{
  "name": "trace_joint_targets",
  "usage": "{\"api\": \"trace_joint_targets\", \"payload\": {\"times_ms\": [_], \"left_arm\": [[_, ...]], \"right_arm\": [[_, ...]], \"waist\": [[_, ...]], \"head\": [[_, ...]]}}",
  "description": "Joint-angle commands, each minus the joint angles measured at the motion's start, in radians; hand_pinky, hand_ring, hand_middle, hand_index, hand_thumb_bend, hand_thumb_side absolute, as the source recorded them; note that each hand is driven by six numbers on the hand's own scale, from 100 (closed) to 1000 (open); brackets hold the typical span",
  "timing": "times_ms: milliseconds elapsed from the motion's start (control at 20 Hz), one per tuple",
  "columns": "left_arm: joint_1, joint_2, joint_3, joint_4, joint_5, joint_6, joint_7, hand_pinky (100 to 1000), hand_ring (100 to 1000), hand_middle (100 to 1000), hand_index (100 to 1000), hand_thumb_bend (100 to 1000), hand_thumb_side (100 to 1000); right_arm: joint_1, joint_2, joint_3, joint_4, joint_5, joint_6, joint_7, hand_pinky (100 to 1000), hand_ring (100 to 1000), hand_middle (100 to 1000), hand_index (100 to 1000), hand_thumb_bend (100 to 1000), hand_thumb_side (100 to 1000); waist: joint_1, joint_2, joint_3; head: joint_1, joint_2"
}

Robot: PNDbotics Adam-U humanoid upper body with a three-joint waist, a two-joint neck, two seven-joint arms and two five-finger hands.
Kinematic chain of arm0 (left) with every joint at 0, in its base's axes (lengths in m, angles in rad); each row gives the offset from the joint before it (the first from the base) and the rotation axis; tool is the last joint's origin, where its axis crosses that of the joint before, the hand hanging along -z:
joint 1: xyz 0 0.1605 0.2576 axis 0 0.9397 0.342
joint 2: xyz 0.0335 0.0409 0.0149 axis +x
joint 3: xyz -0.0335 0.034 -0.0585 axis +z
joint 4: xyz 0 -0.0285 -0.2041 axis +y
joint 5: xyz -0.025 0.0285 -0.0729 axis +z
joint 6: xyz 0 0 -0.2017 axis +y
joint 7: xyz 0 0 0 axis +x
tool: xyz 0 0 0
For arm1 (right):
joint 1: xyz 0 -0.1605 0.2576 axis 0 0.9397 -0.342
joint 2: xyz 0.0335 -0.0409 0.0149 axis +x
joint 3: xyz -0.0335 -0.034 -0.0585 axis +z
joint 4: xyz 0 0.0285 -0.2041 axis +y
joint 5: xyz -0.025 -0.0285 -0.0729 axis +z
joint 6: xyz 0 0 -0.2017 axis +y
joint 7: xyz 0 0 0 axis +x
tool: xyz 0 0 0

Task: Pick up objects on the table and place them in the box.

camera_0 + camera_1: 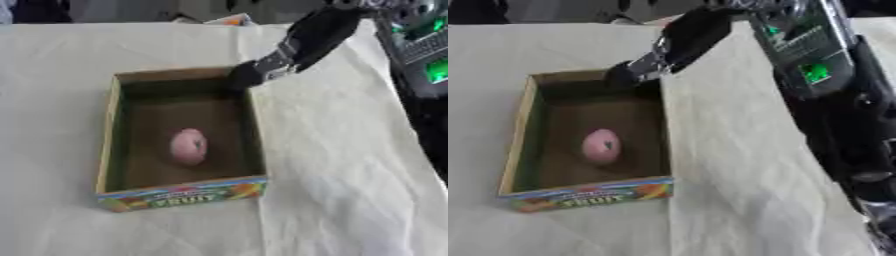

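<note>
Cream cloth (350, 165), box (109, 135), pink object (188, 146) inside.

A pale cream cloth (350, 165) covers the work surface and fills most of the frame. Creases run across it, most visibly in the lower right and along the left side. The far edge of the cloth lies along the top of the frame. Beyond that edge, at upper centre, part of a small white and orange item (229, 20) shows; its identity cannot be determined. A dark shape (35, 10) occupies the upper left corner of the frame, behind the cloth edge. The background above the cloth is grey.
</note>
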Motion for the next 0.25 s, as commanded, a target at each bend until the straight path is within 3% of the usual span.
{"api": "trace_joint_targets", "payload": {"times_ms": [50, 150, 250], "left_arm": [[-0.005, 0.013, 0.012, -0.019, -0.008, -0.001, 0.007, 507, 627, 565, 575, 100, 877], [-0.005, 0.014, 0.014, -0.019, -0.009, -0.001, 0.010, 507, 627, 565, 575, 100, 877], [-0.005, 0.014, 0.016, -0.019, -0.011, -0.002, 0.012, 507, 628, 565, 574, 100, 878]], "right_arm": [[0.016, -0.075, -0.065, -0.075, -0.052, 0.032, -0.048, 663, 769, 632, 921, 668, 784], [0.040, -0.105, -0.102, -0.082, -0.081, 0.033, -0.078, 656, 764, 627, 915, 639, 811], [0.071, -0.134, -0.145, -0.084, -0.110, 0.022, -0.107, 647, 757, 628, 909, 533, 869]], "waist": [[0.003, -0.021, -0.004], [0.004, -0.020, -0.010], [0.005, -0.018, -0.016]], "head": [[0.013, -0.008], [0.021, -0.009], [0.033, -0.006]]}}
